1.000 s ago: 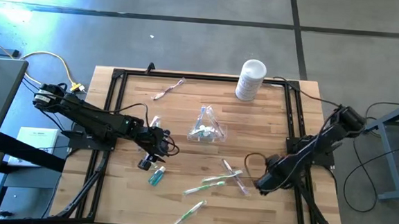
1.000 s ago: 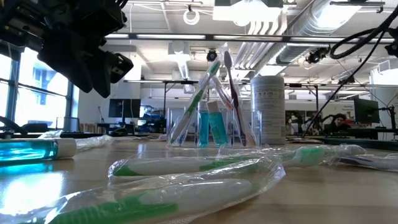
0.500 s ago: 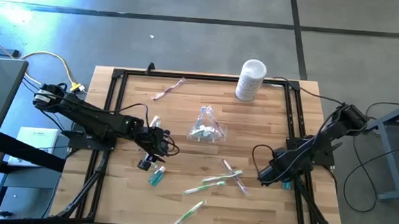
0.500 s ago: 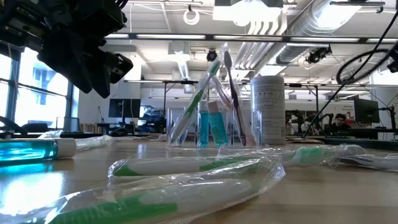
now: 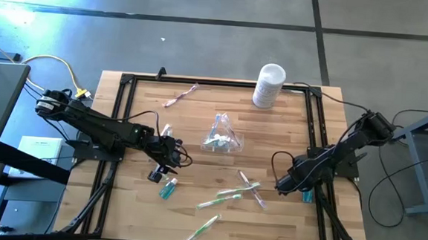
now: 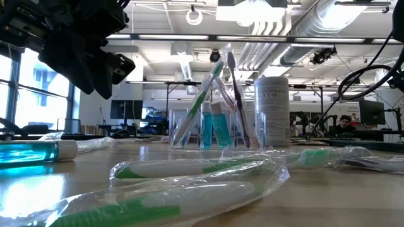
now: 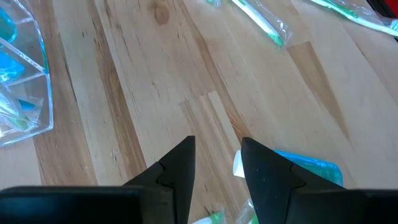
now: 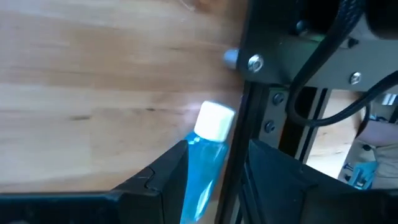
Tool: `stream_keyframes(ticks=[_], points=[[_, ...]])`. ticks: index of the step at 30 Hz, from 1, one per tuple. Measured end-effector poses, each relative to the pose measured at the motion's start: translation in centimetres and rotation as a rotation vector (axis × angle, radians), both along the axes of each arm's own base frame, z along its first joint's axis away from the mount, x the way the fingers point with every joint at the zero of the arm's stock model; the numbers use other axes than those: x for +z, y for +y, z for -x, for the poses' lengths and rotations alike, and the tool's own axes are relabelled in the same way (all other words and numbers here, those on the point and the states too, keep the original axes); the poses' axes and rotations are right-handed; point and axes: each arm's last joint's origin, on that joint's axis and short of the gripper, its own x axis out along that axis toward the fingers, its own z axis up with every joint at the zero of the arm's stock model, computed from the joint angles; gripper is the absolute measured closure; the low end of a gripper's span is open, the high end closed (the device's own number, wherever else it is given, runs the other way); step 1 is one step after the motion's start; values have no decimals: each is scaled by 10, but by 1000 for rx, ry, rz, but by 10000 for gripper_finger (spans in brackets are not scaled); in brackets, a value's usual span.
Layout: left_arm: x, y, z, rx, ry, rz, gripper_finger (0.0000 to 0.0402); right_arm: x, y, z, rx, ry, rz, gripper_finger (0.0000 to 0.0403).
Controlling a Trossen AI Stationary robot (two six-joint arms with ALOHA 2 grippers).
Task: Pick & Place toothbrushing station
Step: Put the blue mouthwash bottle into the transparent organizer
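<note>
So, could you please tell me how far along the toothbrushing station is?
Done: the clear cup already holds brushes and teal tubes. In progress: the right pincer hovers open over a teal tube at the table's right edge; the left pincer hovers empty. Left: a loose tube and wrapped toothbrushes lie on the table.

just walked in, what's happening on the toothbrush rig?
Two arms are stocking a clear plastic cup at mid-table; it already holds toothbrushes and teal tubes. The right pincer is lining up, open, over a teal tube with a white cap, low by the table's right frame rail. The left pincer hovers empty and open over another teal tube on the left. Several wrapped toothbrushes lie loose toward the near edge. A white canister stands at the far edge.
</note>
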Motion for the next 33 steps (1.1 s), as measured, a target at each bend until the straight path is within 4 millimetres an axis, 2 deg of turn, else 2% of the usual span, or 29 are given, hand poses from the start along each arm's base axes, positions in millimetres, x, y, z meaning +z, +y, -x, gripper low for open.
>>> stream_keyframes(ticks=[15, 23, 27, 33], points=[[0, 0, 0, 0, 2, 0, 274, -3, -1, 0, -56, -21, 55, 240], [0, 0, 0, 0, 2, 0, 274, -5, 0, 0, -78, 4, 29, 240], [0, 0, 0, 0, 2, 0, 274, -13, -1, -1, -110, 25, -18, 240], [0, 0, 0, 0, 2, 0, 274, -20, -3, 1, -141, 37, 20, 240]])
